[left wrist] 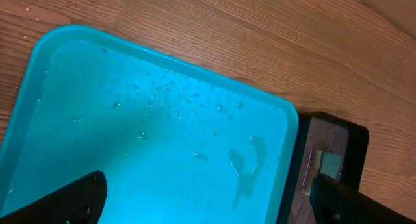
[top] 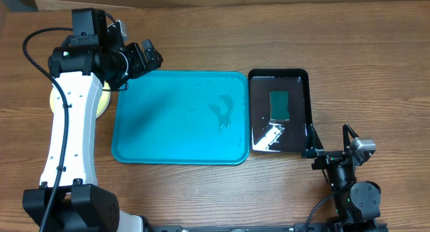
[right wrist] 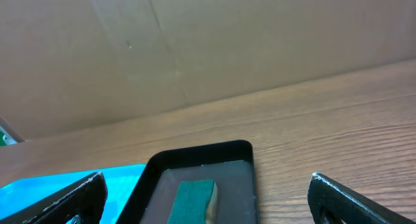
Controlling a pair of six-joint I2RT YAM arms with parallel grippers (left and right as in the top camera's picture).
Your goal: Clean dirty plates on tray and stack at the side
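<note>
Hovering at the tray [top: 168, 128] rim, left fingers [left wrist: 65, 201] stood apart, nearest the plates [top: 103, 104] left of it; right fingers [right wrist: 58, 201] likewise apart

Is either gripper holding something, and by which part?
Nothing is held. The left gripper and the right gripper are both open and empty.

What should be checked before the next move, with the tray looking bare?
1. Tray free of plates: ok, only water drops on it.
2. Plates stacked beside the tray: cannot tell; just a pale yellow edge shows under the left arm.
3. Left hand open and empty: ok.
4. Right hand open and empty: ok.
5. Sponge lying in the black tray: ok.
</note>
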